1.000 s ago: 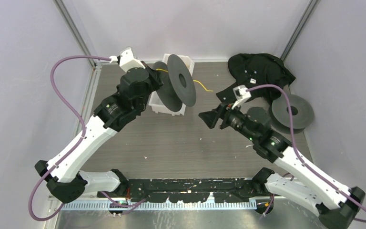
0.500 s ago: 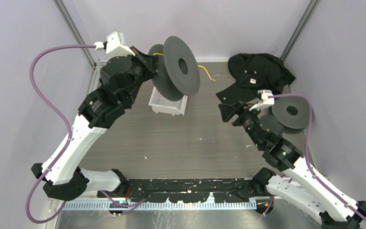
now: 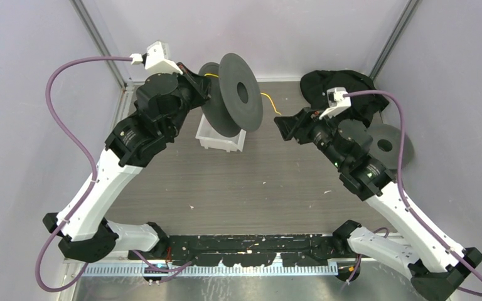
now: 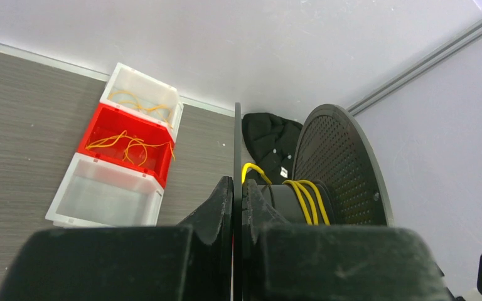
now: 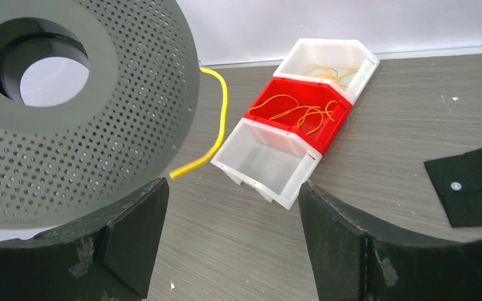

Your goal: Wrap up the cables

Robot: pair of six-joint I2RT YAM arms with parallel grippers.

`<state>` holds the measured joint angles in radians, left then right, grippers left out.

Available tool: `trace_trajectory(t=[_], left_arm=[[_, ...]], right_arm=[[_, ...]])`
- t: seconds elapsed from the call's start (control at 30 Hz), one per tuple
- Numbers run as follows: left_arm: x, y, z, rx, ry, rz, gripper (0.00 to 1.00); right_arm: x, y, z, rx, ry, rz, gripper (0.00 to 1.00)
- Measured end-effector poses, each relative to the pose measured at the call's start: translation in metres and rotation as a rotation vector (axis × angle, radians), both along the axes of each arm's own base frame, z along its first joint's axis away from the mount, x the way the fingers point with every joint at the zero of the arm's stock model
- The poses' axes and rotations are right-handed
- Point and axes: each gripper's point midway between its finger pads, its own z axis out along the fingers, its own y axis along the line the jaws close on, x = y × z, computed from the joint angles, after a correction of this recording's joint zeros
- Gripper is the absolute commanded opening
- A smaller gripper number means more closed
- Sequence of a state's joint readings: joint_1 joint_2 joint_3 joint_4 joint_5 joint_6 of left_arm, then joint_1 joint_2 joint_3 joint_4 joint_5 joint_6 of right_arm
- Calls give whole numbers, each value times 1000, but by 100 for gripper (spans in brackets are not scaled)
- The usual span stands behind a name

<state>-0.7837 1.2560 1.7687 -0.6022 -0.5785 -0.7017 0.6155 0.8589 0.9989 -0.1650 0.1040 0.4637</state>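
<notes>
Top view: left claw (image 3: 204, 88) is clamped on the near flange of the raised spool (image 3: 241, 100). The yellow cable (image 3: 270, 101) trails off it toward the desk (image 3: 226, 188). Right claw (image 3: 283, 128) is open, near that tail. Half a second ago it sat back by the flat spool (image 3: 389, 145); the left arm barely differs.

Left wrist: only a few turns on the hub, so I'd call it early winding.

Right wrist: jaws spread, tail ahead and untouched; spare cords (image 5: 292, 111) lie in the red bin (image 5: 326, 135). Next you need to pinch the tail and feed it round the hub.
</notes>
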Motion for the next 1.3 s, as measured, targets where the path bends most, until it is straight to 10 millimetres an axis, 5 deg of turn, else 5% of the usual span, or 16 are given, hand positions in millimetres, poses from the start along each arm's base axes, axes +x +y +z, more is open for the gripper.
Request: trace_trajectory(t=[0.23,0.7,1.3], left_arm=[[3,-4,-5,14,10,-8,1],[4,-6,-8,26,8,-13,1],[4,-6,-10,35,5,-17,0]], right_arm=[[17,21,1,-4,5,42,77],[22,25,9,30,-6,39,43],[22,25,3,34,17,34,49]])
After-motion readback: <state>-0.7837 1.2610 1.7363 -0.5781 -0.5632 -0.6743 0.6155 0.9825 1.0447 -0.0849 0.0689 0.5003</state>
